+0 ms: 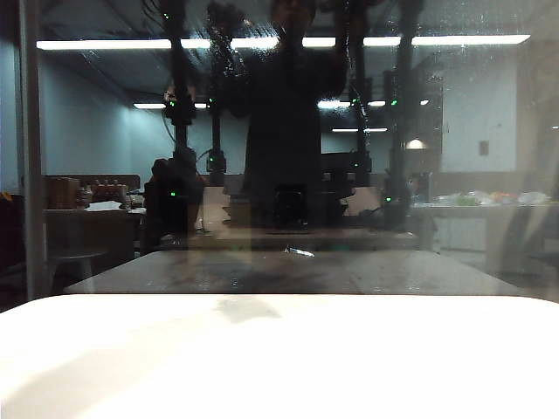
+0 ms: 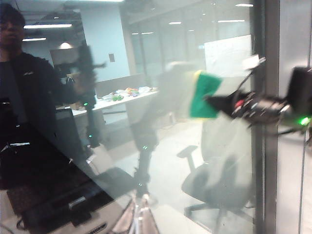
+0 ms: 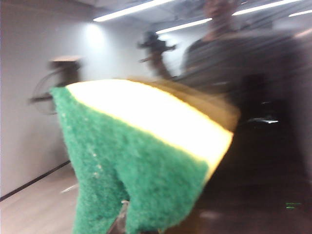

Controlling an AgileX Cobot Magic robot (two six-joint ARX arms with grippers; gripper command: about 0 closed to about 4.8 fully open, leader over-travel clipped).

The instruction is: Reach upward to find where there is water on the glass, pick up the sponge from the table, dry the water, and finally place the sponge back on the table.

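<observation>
Gripping one sponge (image 3: pixel 141 165); right tool (image 2: pixel 214 103)

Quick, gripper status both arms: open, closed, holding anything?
Right gripper: shut on the sponge, raised at the glass.
Left gripper: closed, holding nothing.

R gripper (image 2: pixel 214 101) is raised up at the glass (image 2: pixel 161 58), jaws clamped shut on the sponge (image 3: pixel 141 165); seen from the L wrist cam, its dark arm reaches in level from the frame-bar side w/ a green LED lit on the wrist, sponge at the tip, green face toward the cam. In the R wrist view the sponge fills the space ahead of the fingers, blurred. L gripper itself is visible only by its fingertips, at the bottom of the L wrist view; neither arm shows directly in the exterior view.
</observation>
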